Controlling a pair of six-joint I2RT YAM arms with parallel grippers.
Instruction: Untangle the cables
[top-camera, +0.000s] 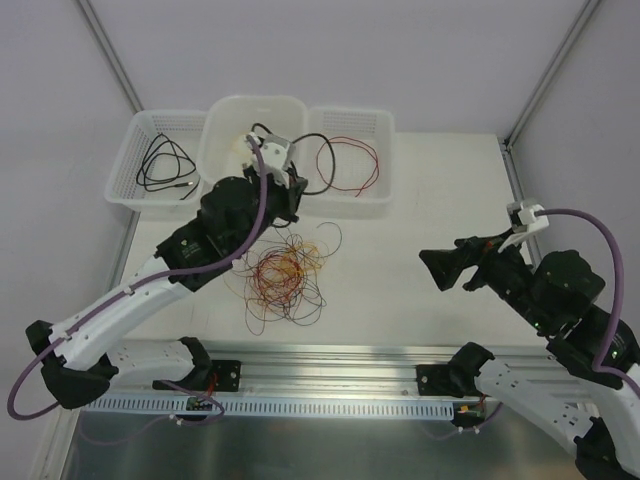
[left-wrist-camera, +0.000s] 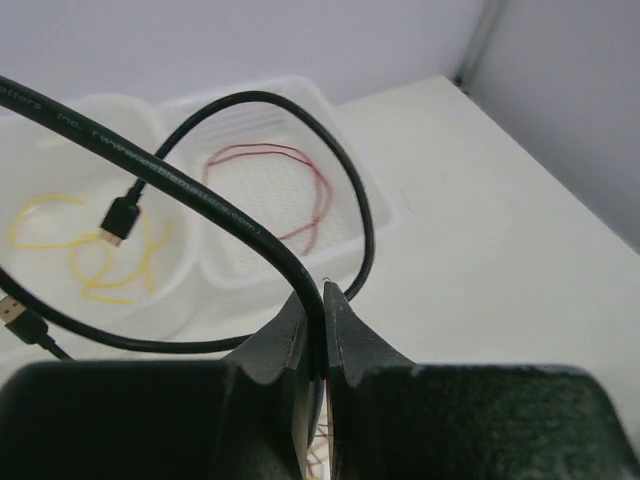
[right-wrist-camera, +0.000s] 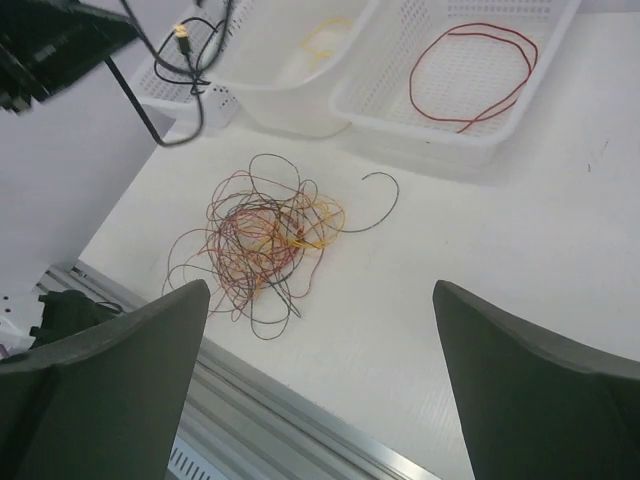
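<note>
A tangle of thin black, red and yellow-orange cables (top-camera: 285, 270) lies on the table in front of the baskets; it also shows in the right wrist view (right-wrist-camera: 265, 240). My left gripper (top-camera: 296, 188) is above the baskets' front edge, shut on a thick black USB cable (left-wrist-camera: 250, 215). That cable loops over the right basket, and its plug (left-wrist-camera: 122, 218) hangs over the middle basket. In the left wrist view the left gripper (left-wrist-camera: 323, 295) pinches this cable between its tips. My right gripper (top-camera: 440, 268) is open and empty, right of the tangle, and stands wide open in its own wrist view (right-wrist-camera: 320, 290).
Three white baskets stand at the back. The left basket (top-camera: 135, 150) holds a black cable (top-camera: 165, 165). The middle basket (top-camera: 225, 125) holds a yellow cable (left-wrist-camera: 100, 260). The right basket (top-camera: 385, 150) holds a red cable (top-camera: 348, 165). A metal rail (top-camera: 330, 360) runs along the near edge.
</note>
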